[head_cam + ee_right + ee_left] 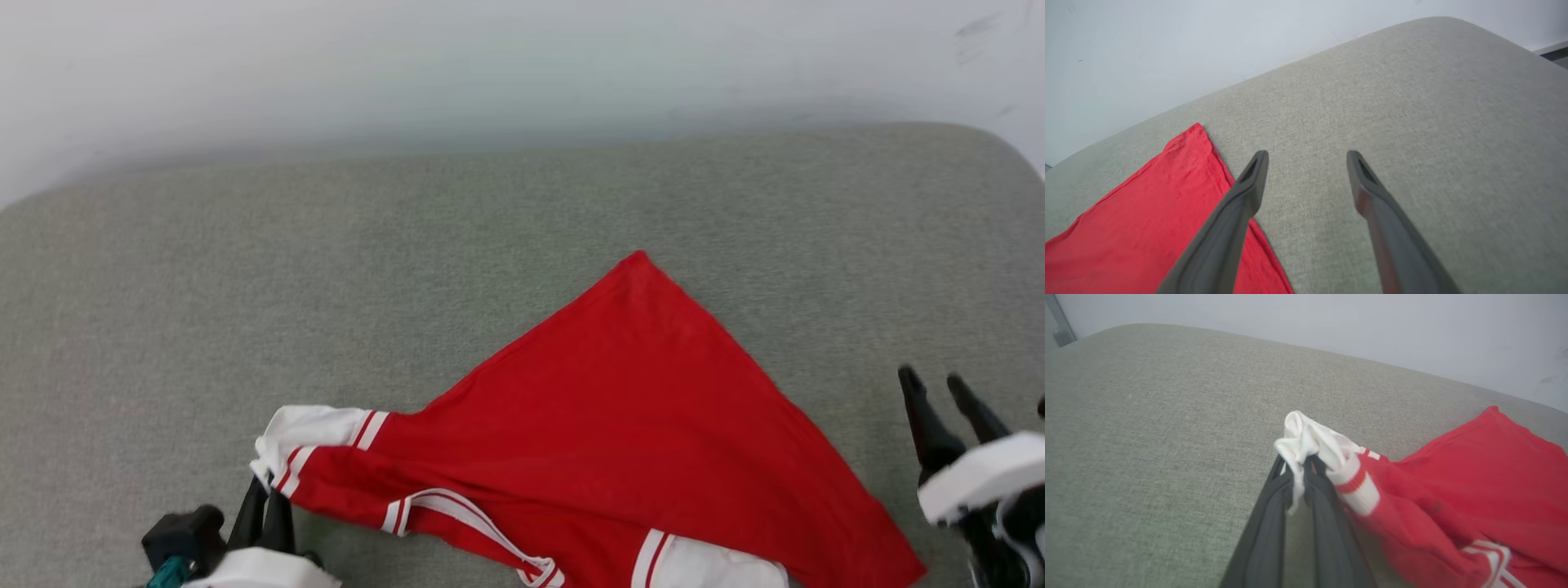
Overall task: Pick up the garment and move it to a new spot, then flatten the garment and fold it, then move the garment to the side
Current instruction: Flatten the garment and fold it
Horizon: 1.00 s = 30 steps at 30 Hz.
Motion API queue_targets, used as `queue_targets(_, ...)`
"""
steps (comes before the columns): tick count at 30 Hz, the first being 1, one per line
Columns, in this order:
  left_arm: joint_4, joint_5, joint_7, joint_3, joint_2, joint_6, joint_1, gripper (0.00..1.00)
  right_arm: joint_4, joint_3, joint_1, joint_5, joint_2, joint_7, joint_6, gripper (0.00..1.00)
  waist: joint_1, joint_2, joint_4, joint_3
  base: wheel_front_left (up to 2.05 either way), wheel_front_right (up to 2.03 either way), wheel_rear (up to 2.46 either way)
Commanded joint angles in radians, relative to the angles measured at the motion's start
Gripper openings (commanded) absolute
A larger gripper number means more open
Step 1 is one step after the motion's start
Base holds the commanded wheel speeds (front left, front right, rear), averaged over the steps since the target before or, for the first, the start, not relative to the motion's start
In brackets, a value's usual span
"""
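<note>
The garment, a red jersey with white cuffs and striped trim, lies spread on the grey-green cushion, one corner pointing toward the wall. My left gripper at the lower left is shut on the garment's white cuff. In the left wrist view that cuff bunches over the tips of my left gripper. My right gripper stands open at the right, beside the garment's edge, holding nothing. In the right wrist view my right gripper has its fingers wide apart over bare cushion, the red cloth to their left.
A pale wall runs behind the cushion. The cushion's rounded far corner shows at the upper right. Bare cushion stretches to the left and behind the garment.
</note>
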<state>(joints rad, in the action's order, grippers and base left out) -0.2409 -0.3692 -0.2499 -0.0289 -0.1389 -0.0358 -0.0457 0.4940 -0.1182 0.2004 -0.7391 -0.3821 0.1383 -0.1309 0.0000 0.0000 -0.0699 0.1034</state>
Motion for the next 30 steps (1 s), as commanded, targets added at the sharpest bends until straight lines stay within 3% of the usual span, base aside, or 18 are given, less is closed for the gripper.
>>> queue_targets(1,0.015,0.009,-0.005,-0.009,0.004,-0.007,0.024,0.0,0.014,-0.005,0.059,0.014,-0.003,-0.011,0.0,1.0,0.0,0.0,0.027,0.029,0.0,0.0,0.0)
queue_targets(12,0.077,0.054,-0.008,-0.105,0.049,-0.019,0.137,0.0,0.066,-0.217,0.388,0.021,-0.117,-0.252,0.001,1.0,0.0,0.0,0.135,0.16,0.0,0.0,0.0)
queue_targets(21,0.105,0.07,-0.014,-0.181,0.077,-0.028,0.215,0.0,0.031,-0.508,0.608,-0.046,-0.219,-0.494,0.001,1.0,0.0,0.0,0.212,0.267,0.0,0.0,0.0)
queue_targets(30,0.119,0.051,-0.017,-0.228,0.087,-0.05,0.265,0.0,0.057,-0.749,0.722,-0.155,-0.258,-0.558,0.0,1.0,0.0,0.0,0.249,0.349,0.0,0.0,0.0)
